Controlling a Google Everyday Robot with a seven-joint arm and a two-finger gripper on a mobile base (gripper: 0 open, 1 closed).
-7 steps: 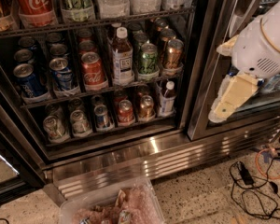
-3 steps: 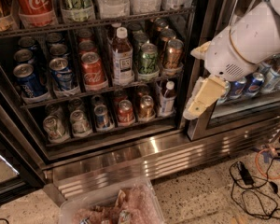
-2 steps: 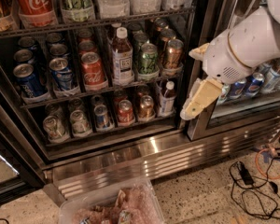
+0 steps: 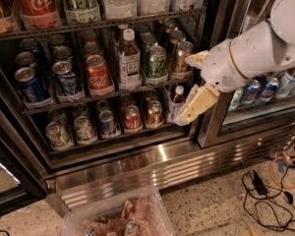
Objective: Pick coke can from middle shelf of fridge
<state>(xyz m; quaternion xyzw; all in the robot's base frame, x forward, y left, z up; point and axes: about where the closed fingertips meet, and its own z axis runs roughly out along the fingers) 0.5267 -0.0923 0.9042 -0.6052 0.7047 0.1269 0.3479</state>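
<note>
The gripper (image 4: pixel 183 89) hangs at the right edge of the open fridge (image 4: pixel 137 167), its jaws spread with nothing between them. One cream finger (image 4: pixel 194 58) sits up high and the other (image 4: pixel 198 103) slants down and to the left. Just beside the lower finger, on the rack below, stands a small white-capped bottle (image 4: pixel 176 99). Right next to the upper finger is a bronze-coloured can (image 4: pixel 182 57), and leftward from it come a green can (image 4: pixel 156 63) and a clear bottle with a white cap (image 4: pixel 129 58). The next lane to the left holds the coke can (image 4: pixel 98 74), upright at the front of the middle shelf (image 4: pixel 137 88), well apart from the jaws and untouched. Further left on the same rack are blue Pepsi cans (image 4: pixel 66 77). Above all that, far up and left of the jaws, a tall red Coca-Cola can (image 4: pixel 37 1) stands on the top rack. Behind the jaws the white arm (image 4: pixel 255 53) reaches in from the right, across a glass door with more blue cans (image 4: pixel 250 90) behind it. Below the jaws, on the speckled floor, sits a clear plastic bin (image 4: pixel 152 208), and black cables (image 4: pixel 265 193) trail off to the lower right.
</note>
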